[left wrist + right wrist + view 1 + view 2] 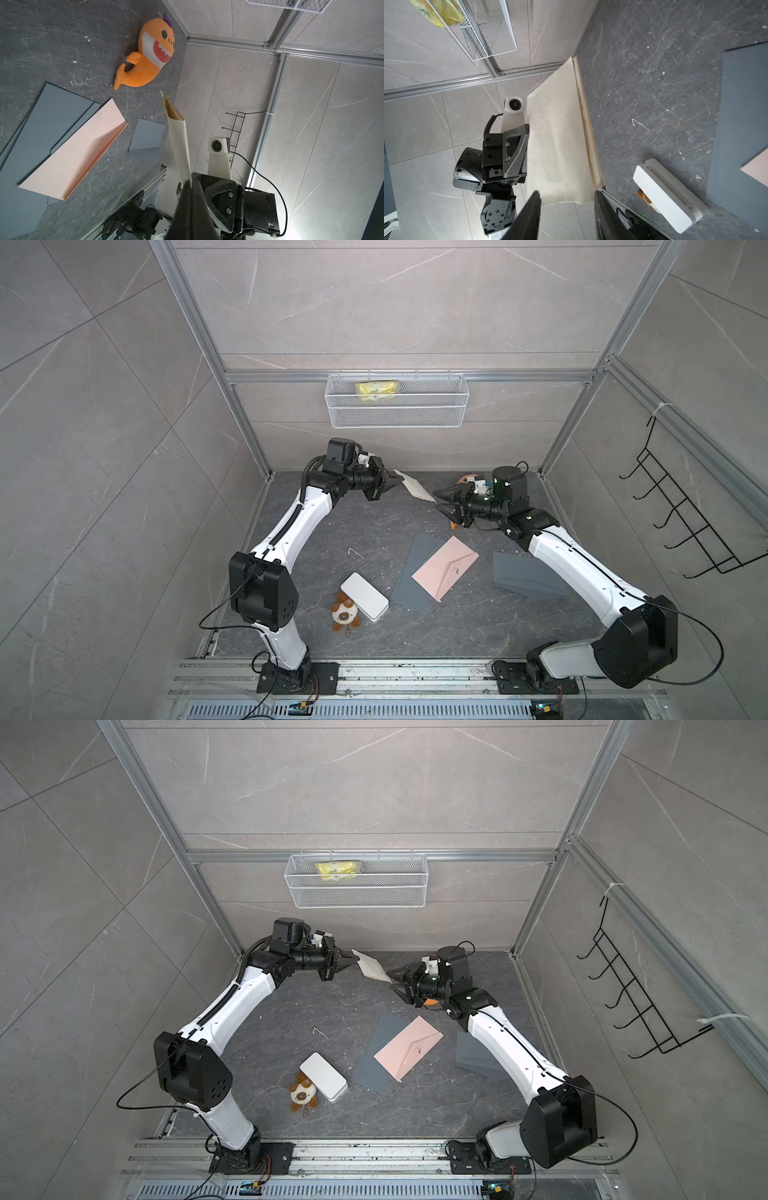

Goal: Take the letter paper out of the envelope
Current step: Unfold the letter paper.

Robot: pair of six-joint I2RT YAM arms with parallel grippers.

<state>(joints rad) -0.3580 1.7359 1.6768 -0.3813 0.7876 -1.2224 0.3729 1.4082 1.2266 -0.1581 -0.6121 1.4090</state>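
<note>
A cream envelope (415,487) (374,968) hangs in the air above the back of the table, between the two arms. My left gripper (397,481) (353,960) (188,182) is shut on one end of it. The envelope (178,141) stretches away from those fingertips, its far end gaping with a tan inside. My right gripper (436,500) (390,979) (566,193) is open, and the envelope's (556,135) ragged other end lies between its fingertips. A tan strip runs along one long edge. I cannot tell whether that is the letter paper.
A pink envelope (444,568) lies on dark grey sheets (409,585) mid-table, with a folded grey sheet (525,574) to its right. A white box (365,596) and small plush dog (345,614) sit front-left. An orange plush shark (145,58) lies behind my right gripper. A wire basket (397,406) hangs on the back wall.
</note>
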